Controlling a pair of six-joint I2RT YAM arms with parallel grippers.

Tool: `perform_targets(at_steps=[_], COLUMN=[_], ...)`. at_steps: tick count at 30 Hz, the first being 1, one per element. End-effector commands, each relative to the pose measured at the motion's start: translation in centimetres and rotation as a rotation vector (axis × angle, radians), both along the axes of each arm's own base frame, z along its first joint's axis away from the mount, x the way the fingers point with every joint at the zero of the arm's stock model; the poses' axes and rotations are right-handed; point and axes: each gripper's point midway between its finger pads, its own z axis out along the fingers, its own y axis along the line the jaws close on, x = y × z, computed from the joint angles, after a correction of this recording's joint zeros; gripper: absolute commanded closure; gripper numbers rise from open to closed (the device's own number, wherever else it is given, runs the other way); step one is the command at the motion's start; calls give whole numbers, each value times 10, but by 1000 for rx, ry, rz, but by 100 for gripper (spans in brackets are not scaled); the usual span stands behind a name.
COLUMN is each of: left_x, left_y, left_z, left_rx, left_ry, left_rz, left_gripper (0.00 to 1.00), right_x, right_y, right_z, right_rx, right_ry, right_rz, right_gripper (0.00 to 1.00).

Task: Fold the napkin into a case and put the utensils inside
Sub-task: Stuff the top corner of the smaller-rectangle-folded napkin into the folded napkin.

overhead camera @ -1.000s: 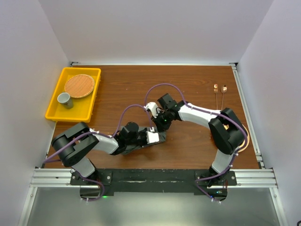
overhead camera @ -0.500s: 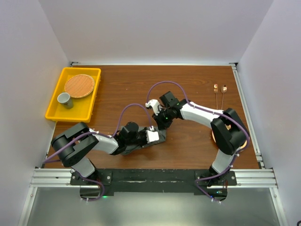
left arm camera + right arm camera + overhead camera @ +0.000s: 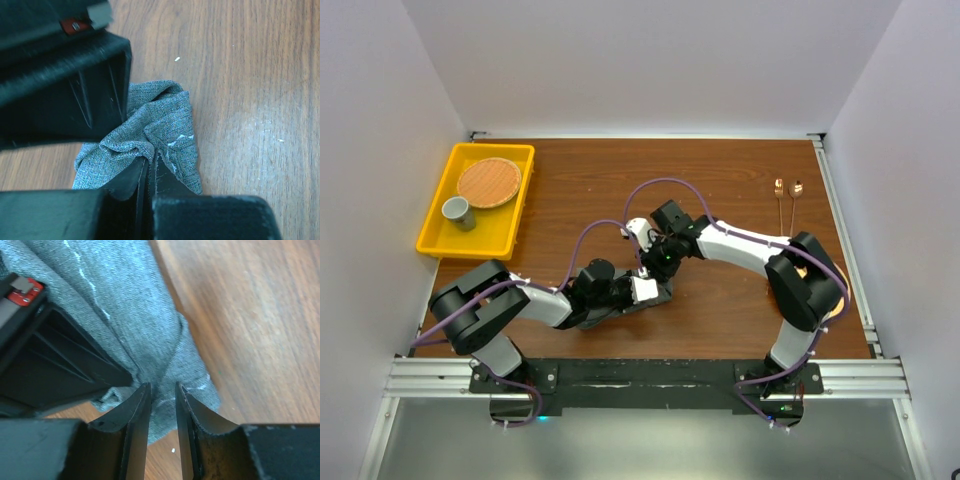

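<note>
While both pincers sat nose to nose over the napkin (image 3: 160, 125), the risk was mostly in the cloth. It was a long, layered strip, not a flat square, lying on the worktop (image 3: 720, 170) mid-width toward the near edge, hidden under the wrists in the overhead view. Left pincer (image 3: 151, 161) was clamped shut on a fold of it. Right pincer (image 3: 162, 391) had its fingers a little apart with cloth showing in the gap; I read that as no grip.

Failure modes, as I judged them:
- Pulling from one pinch would drag the whole strip instead of spreading it.
- Left could be holding several layers, so no edge would come free.
- The pincers were nearly touching, so a sideways move could knock them together.

Strip had a clear long axis, running left to right and slightly diagonal. Hem direction: couldn't tell. Utensils (image 3: 786, 190) lay far right, well apart from the napkin, side by side, heads toward the far edge, long axis near-to-far.
</note>
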Motion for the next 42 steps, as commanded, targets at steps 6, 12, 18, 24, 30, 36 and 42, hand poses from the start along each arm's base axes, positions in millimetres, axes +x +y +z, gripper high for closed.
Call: perform_targets(at_steps=[6,12,18,24,30,36,42], left_x=[0,1,-1,-1,0,5,6], left_y=[6,6,6,6,6,5,-2], left_z=[-9,-10,-9,-11,-13,-9,2], left_rx=[35,37,32,34,36,4,-60], left_ry=[40,44,61,75,89,145,300], left_rz=[28,33,36,46,53,81,80], left_gripper=[100,100,100,100,100,100,100], right_x=[7,13,19,28,30,28,27], right_y=[-5,-12,-4,-1,-3,-3,-1], right_z=[-18,-21,5,32,42,43,40], right_rx=[-78,-122,-77,-25,8,22,32], right_ry=[-64,-104,-136,-181,-179,-163,-147], right_rz=[-5,1,-20,-68,-90,-90,-101], right_gripper=[71,81,100,100,100,100,100])
